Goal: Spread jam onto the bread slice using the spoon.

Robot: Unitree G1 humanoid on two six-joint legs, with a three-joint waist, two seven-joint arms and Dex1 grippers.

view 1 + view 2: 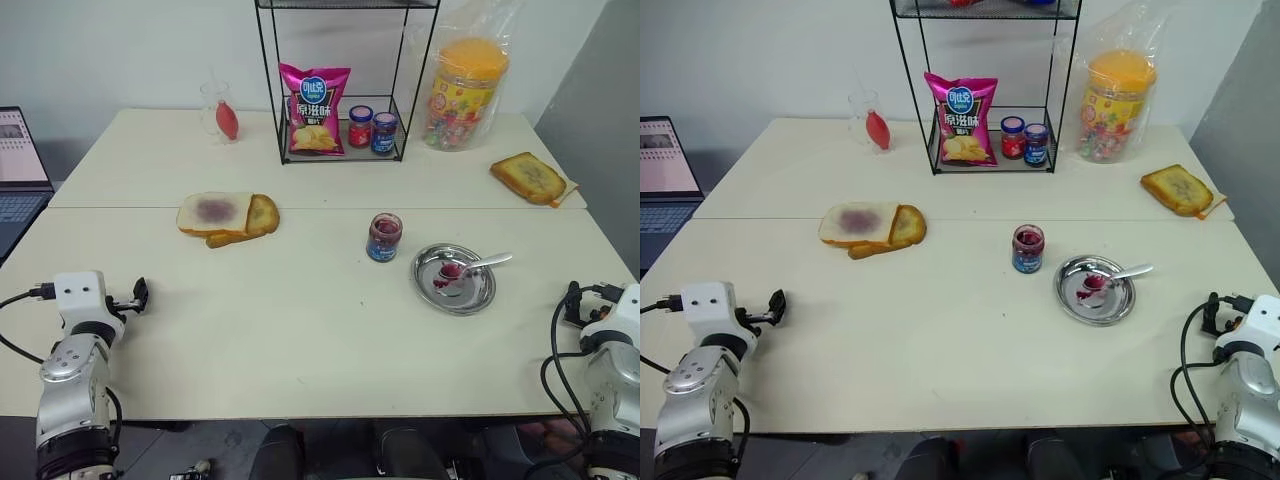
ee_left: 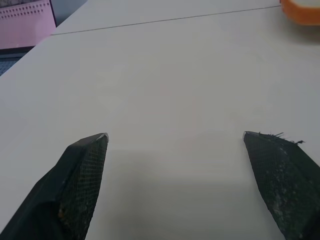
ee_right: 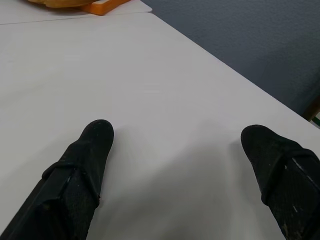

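Observation:
The white bread slice (image 1: 213,212), with a purple smear in its middle, lies left of centre on top of a toasted slice (image 1: 258,216). The open jam jar (image 1: 384,237) stands mid-table. To its right the spoon (image 1: 472,266) rests in a round steel plate (image 1: 481,294), its bowl red with jam. My left gripper (image 1: 140,294) hovers open over the near left of the table, far from the bread. Near the right edge of the table my right gripper (image 1: 572,303) is also open. Nothing sits between the left fingers (image 2: 82,170) or the right fingers (image 3: 85,160).
A wire rack (image 1: 345,150) at the back holds a pink chips bag (image 1: 314,110) and two lidded jars (image 1: 371,128). A bagged candy tub (image 1: 464,90) stands beside it. Another toasted slice (image 1: 528,177) lies back right. A glass (image 1: 222,112) stands back left, and a laptop (image 1: 18,170) sits at the far left.

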